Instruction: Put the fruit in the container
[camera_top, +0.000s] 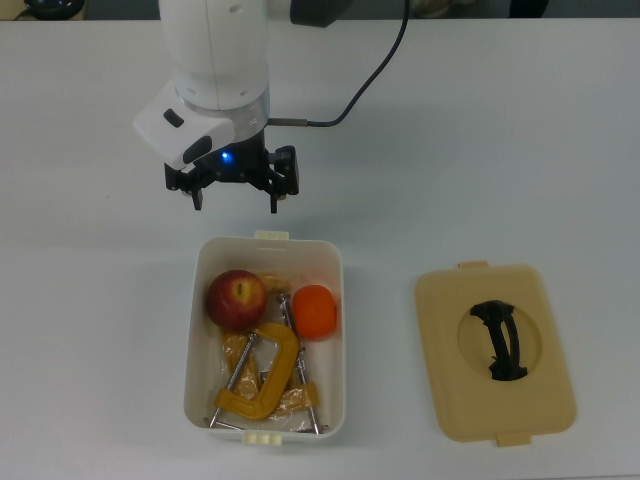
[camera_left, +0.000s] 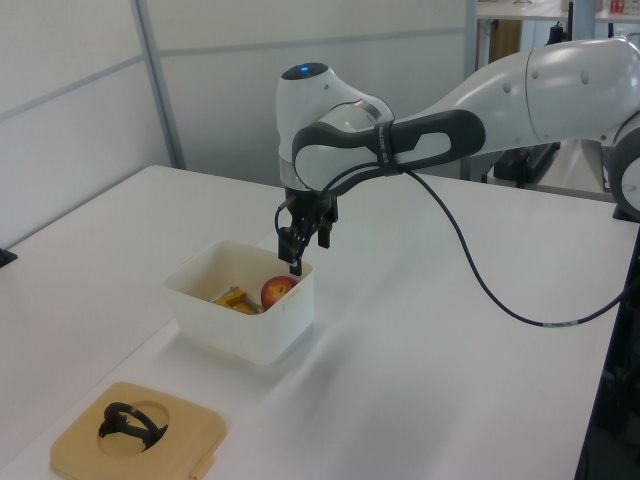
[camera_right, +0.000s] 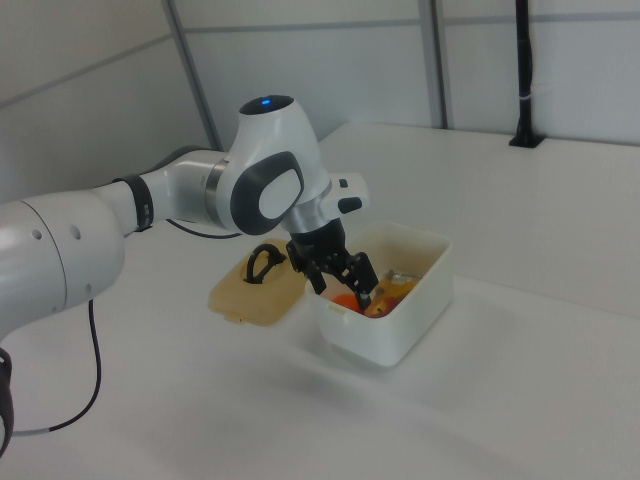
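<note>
Your hand (camera_top: 235, 199) is hanging released and empty, just past the tub's (camera_top: 334, 300) short end; apple (camera_top: 237, 299) and orange (camera_top: 314, 311) are sitting inside, below it.

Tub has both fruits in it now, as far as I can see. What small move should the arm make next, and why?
Probably just lift the hand clear and stop. The apple and orange both lie inside the white tub, beside two yellow clamps. The hand is open, empty, and beyond the tub's end, so nothing seems left to carry.

One apple (camera_top: 237, 298), one orange (camera_top: 313, 311), two clamps (camera_top: 262, 379), one tub (camera_top: 332, 392), one lid (camera_top: 494, 352), one gripper (camera_top: 235, 202).
</note>
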